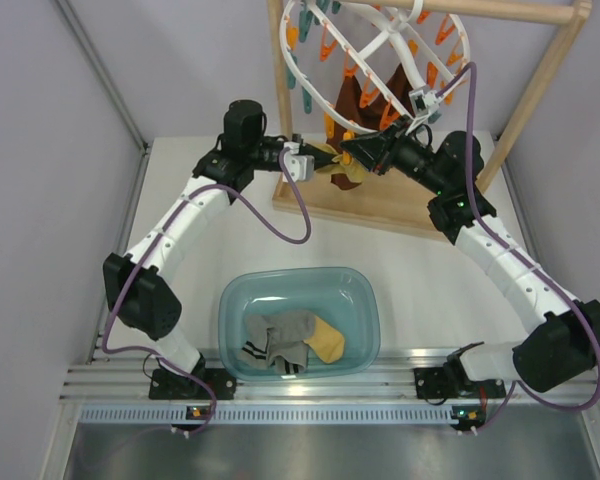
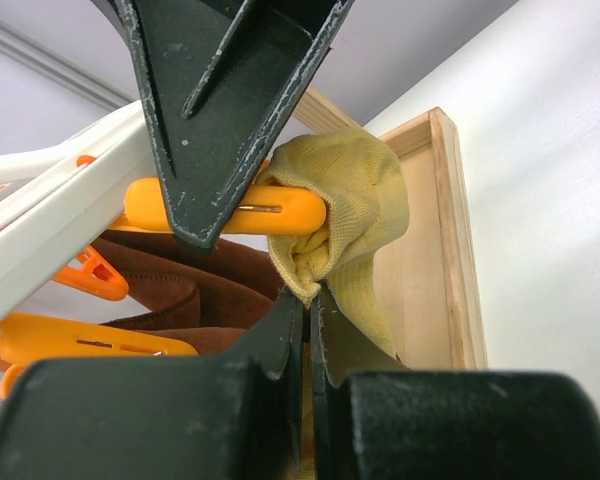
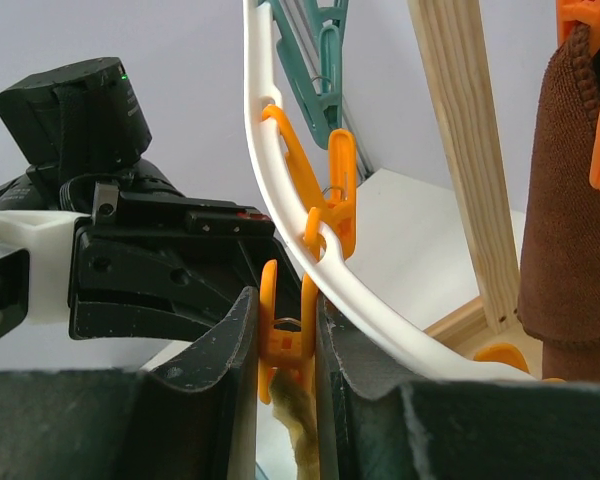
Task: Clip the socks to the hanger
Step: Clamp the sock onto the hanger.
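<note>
The right gripper [image 3: 286,310] is clamped on an orange plastic clip [image 2: 280,212] that hangs from the near rim of the white plastic oval ring hanger [image 3: 255,90]. A bunched mustard-yellow sock [image 2: 355,190] sits at that clip's mouth. Just to its left, the left gripper [image 2: 308,320] is pinched together on the same sock's lower folds. Long dark brown socks [image 1: 390,80] hang from clips further right on the ring. The hanger is suspended from a wooden rack frame [image 1: 380,210] at the far side of the white table [image 1: 430,290]. Near the arm bases, a translucent teal plastic basin [image 1: 300,275] holds the grey socks with striped cuffs [image 1: 280,335] and a second mustard-yellow sock [image 1: 328,342].
</note>
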{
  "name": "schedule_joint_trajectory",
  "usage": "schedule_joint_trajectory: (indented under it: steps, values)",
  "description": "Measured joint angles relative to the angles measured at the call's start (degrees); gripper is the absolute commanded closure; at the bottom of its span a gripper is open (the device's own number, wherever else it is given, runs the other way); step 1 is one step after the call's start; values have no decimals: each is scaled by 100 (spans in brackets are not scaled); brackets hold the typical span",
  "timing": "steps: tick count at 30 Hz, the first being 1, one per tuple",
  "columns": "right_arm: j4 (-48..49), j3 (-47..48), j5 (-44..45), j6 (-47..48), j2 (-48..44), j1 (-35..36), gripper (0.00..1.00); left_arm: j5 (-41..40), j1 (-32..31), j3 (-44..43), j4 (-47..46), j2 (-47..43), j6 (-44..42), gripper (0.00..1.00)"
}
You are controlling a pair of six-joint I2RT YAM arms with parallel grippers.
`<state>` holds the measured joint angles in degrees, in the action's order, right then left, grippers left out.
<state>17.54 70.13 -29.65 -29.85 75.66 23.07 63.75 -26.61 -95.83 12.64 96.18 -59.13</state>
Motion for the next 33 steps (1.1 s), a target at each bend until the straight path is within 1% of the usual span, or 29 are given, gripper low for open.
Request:
schedule_joint_trajectory:
  steps: [9,13,14,19,24,25,26,28,29,33]
  values:
    - [0,0,28,116,0,0,100,90,37,0,-24,-4,122,100]
    - [-2,0,33,138,0,0,73,116,39,0,-24,-15,122,100]
    - [-2,0,31,138,0,0,62,118,39,0,-22,-20,122,100]
    - [-11,0,-205,168,0,7,48,109,46,0,-20,-46,127,100]
    - [4,4,-328,153,0,9,47,20,81,2,-13,-55,138,100]
    - [4,4,-345,144,0,9,46,-2,81,2,-13,-55,142,98]
    - [7,4,-354,133,0,9,45,-20,81,4,-13,-55,146,91]
    - [2,4,-385,120,-2,9,43,-46,83,26,-13,-59,168,82]
    - [0,4,-400,103,-2,9,42,-63,83,52,-15,-70,186,76]
    - [-79,4,-424,83,-22,7,41,-103,83,219,-11,-186,251,65]
